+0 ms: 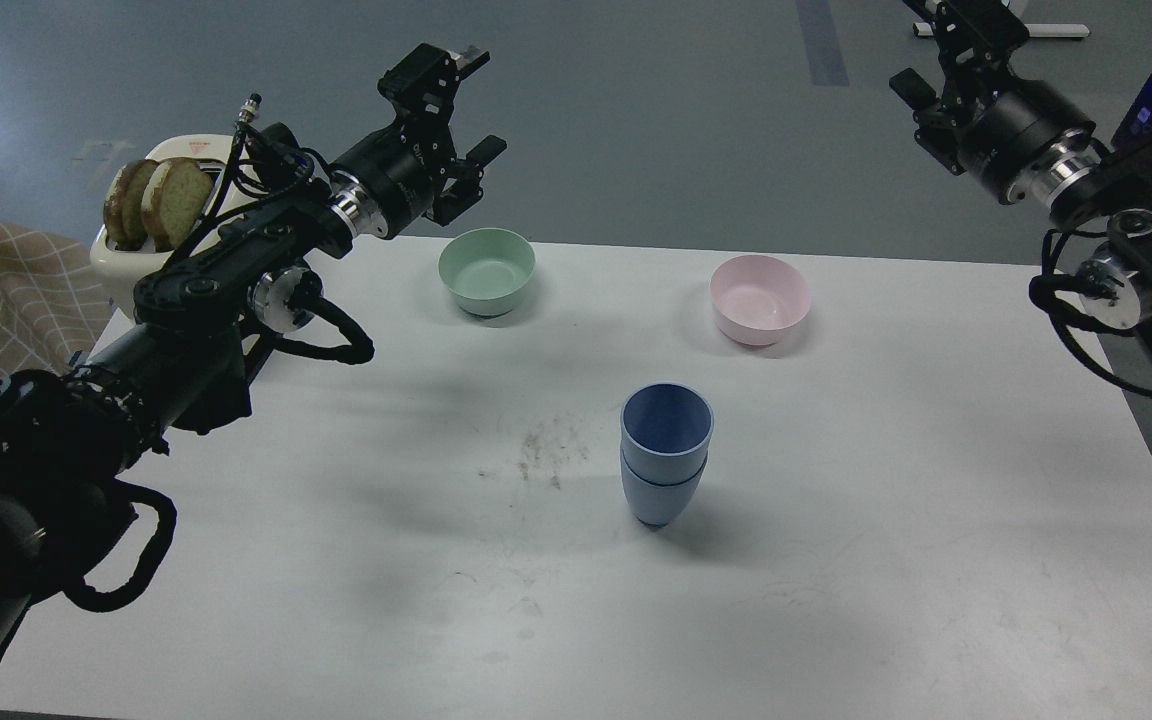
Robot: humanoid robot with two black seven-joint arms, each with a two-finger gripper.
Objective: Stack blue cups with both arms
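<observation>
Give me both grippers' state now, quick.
Left gripper: open, holding nothing.
Right gripper: open; partly cut off at the frame's top.

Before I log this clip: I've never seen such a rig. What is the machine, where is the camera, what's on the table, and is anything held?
This is one picture from the robot's own head, looking down at a white table. The black jointed limbs at both sides are its arms. The left gripper is raised beyond the table's far edge, open and empty. The right gripper is also raised, with nothing seen in it; it is open. On the table, the two blue cups stand nested, one inside the other. Behind them sit a mint-green bowl and a pink bowl. At far left is a toaster with bread slices.
</observation>
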